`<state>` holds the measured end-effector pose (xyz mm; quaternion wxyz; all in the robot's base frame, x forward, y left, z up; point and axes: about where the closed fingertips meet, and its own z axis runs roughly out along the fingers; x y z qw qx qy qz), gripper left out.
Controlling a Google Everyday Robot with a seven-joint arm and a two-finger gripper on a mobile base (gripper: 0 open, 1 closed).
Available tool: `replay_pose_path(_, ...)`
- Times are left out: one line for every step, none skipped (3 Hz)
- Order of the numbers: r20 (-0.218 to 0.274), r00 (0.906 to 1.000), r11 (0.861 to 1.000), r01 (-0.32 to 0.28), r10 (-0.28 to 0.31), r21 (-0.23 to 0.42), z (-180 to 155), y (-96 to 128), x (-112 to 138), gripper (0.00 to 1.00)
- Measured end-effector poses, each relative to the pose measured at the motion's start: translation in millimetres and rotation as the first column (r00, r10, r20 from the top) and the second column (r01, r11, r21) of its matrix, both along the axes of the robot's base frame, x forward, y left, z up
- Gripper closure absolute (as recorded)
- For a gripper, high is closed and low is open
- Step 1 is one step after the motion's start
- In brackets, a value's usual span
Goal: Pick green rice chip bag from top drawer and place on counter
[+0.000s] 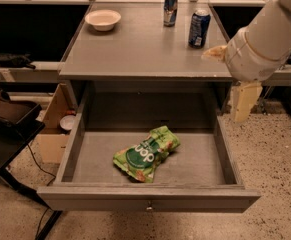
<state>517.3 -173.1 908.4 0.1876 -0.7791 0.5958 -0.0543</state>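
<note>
Bag: crinkled light-green rice chip bag (146,154), dark green round logo, white lettering; it lay flat mid-floor in the open top drawer (147,198), apart from all walls.
Table (135,51): bowl (103,19) and two cans (199,28) stood rearward.
End effector (241,95): beside the table's right front corner; open and empty.

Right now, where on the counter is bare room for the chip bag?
The counter is bare across its middle and front strip, bordered by the bowl at back left and a silver can and a blue can at back right. Crowded: back right; the gripper hovers open by the front right corner. The green rice chip bag lies in the top drawer.
</note>
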Motion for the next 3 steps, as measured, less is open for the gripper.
replay_pose_path(-0.004, 0.9863, 0.986, -0.165, 0.165, 0.001, -40, 19, -11, 0.00)
replay_pose_path(-0.023, 0.9797, 0.980, -0.200, 0.199, -0.014, -52, 20, -18, 0.00)
replay_pose_path(-0.021, 0.9760, 0.975, -0.218, 0.217, -0.048, -49, 24, -16, 0.00)
